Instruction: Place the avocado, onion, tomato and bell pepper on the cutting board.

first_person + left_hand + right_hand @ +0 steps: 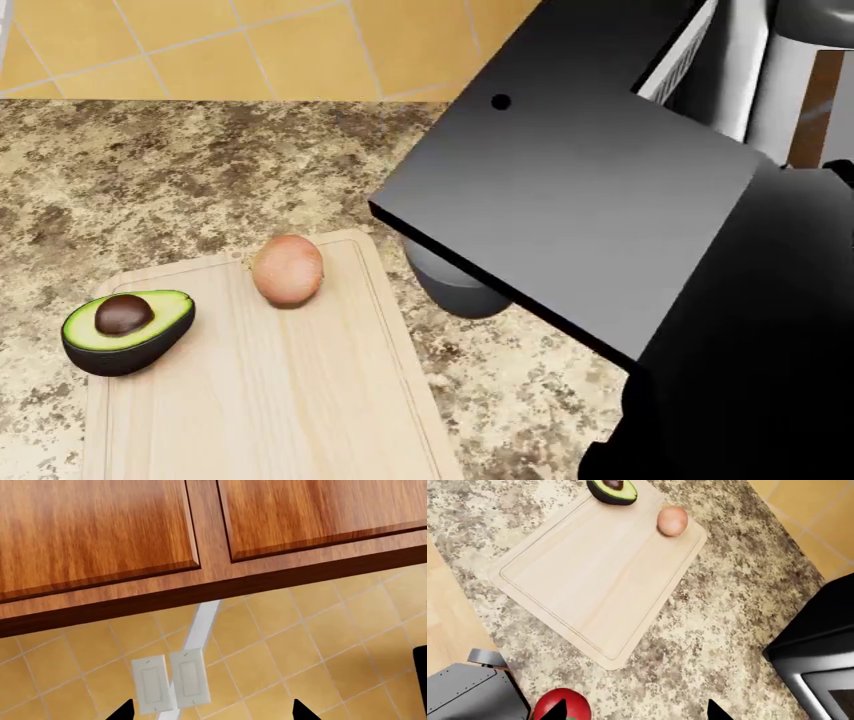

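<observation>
The pale wooden cutting board [294,400] [600,580] lies on the speckled counter. On it are the halved avocado [127,330] [612,491], at one edge, and the tan onion [287,270] [672,521], near a corner. The glossy red tomato [570,704] rests on the counter off the board's near corner. My right gripper [637,712] hangs open above the counter, and one fingertip [557,711] overlaps the tomato in the right wrist view. My left gripper [213,712] is open with nothing in it, facing the tiled wall. The bell pepper is out of view.
A black arm segment [587,210] fills the right half of the head view. A black appliance [820,645] stands on the counter beyond the board. Wooden cabinets [100,535] and two white wall switches [170,682] face the left wrist. A grey robot part [467,692] sits by the counter edge.
</observation>
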`<state>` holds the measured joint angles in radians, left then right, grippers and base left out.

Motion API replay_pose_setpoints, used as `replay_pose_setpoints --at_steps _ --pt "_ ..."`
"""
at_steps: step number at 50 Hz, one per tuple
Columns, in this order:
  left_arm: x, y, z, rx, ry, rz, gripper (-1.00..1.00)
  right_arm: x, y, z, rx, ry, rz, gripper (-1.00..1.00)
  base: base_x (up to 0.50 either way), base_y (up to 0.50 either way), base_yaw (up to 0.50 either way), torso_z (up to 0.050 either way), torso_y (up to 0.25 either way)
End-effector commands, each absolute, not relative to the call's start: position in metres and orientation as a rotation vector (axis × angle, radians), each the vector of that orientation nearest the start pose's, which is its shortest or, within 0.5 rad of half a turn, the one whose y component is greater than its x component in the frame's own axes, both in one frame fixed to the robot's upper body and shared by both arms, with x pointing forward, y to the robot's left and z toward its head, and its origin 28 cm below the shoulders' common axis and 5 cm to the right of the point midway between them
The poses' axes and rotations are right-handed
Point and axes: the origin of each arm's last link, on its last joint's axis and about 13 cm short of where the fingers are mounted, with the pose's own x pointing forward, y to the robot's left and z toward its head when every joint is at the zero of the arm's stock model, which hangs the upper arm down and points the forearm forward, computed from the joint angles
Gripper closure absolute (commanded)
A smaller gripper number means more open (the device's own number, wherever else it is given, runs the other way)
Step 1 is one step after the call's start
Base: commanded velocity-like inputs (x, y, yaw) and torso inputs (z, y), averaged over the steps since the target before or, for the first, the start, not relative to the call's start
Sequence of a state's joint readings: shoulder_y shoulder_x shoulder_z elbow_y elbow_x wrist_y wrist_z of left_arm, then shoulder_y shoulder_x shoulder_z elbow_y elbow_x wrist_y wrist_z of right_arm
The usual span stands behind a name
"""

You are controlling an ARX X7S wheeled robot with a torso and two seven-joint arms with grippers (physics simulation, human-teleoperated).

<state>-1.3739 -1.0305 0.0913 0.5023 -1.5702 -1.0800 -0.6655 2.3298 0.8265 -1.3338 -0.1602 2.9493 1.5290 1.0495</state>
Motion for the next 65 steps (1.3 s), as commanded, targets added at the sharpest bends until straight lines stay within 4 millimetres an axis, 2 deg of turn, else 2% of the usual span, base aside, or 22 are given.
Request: replay_pose_setpoints --at_steps 1,15,23,65 --pt "0.181 0.307 0.384 0.172 -0.399 -0.045 -1.0 0.125 -0.137 0.419 -0.698 0.698 0.78 -1.0 0.0 0.0 0.0 0.0 0.0" --pt "0.182 0.309 0.379 0.173 -0.389 -0.038 -1.0 0.132 -0.124 0.394 -0.707 0.737 0.876 -1.0 0.0 0.0 0.0 0.0 0.0" --pt "0.18 0.311 0.378 0.173 -0.389 -0.032 -1.0 0.128 -0.119 0.383 -0.717 0.764 0.915 -1.0 0.0 0.0 0.0 0.0 0.0" --pt "0.181 0.311 0.375 0.176 -0.382 -0.03 -1.0 0.146 -0.127 0.323 -0.662 0.863 0.922 -1.0 0.0 0.0 0.0 0.0 0.0"
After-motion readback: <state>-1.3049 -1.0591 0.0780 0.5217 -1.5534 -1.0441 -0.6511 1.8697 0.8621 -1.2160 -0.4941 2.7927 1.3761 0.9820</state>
